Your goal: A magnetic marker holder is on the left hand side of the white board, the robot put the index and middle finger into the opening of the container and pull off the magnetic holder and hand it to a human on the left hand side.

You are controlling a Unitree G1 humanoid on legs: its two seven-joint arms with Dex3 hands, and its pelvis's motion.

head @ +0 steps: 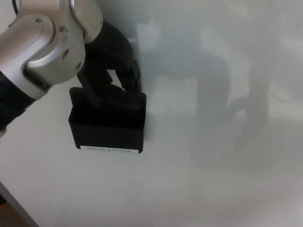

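Black rectangular magnetic marker holder sits flat on the white whiteboard surface, white label strip along its lower edge. Directly above the holder, black left hand has fingers dipping into its top opening; grip cannot be told. Silver wrist joint up-left of holder.

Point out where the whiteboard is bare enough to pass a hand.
Bare board lies right of the black rectangular magnetic marker holder, running to the picture's right edge, and below its white label strip. The upper left is crowded: the robot's black left hand sits at the holder's top opening, with the silver arm joint behind it.
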